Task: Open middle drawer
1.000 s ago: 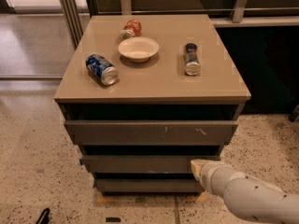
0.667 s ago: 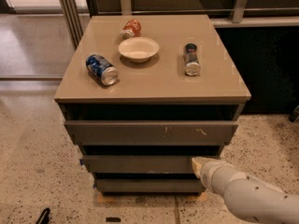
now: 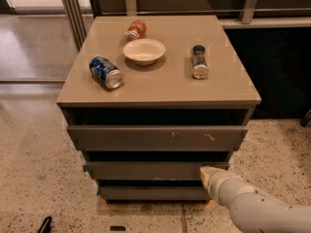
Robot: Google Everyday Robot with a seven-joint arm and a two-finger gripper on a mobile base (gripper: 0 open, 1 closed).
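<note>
The cabinet has three drawer fronts. The middle drawer (image 3: pixel 146 170) is the plain grey-brown front below the larger scratched top front (image 3: pixel 155 137) and above the narrow bottom front (image 3: pixel 150 193). It looks closed or nearly so. My gripper (image 3: pixel 207 174) comes in from the lower right on a white arm, and its tip is at the right end of the middle drawer front, at its upper edge.
On the cabinet top (image 3: pixel 160 89) lie a blue can (image 3: pixel 106 72), a red can (image 3: pixel 135 30), a white bowl (image 3: pixel 144 51) and a dark can (image 3: pixel 199 61). A dark cabinet (image 3: pixel 272 67) stands at the right. Speckled floor surrounds the cabinet.
The gripper tip has stayed at the right end of the middle drawer front, shifting only slightly. The drawers show no visible movement.
</note>
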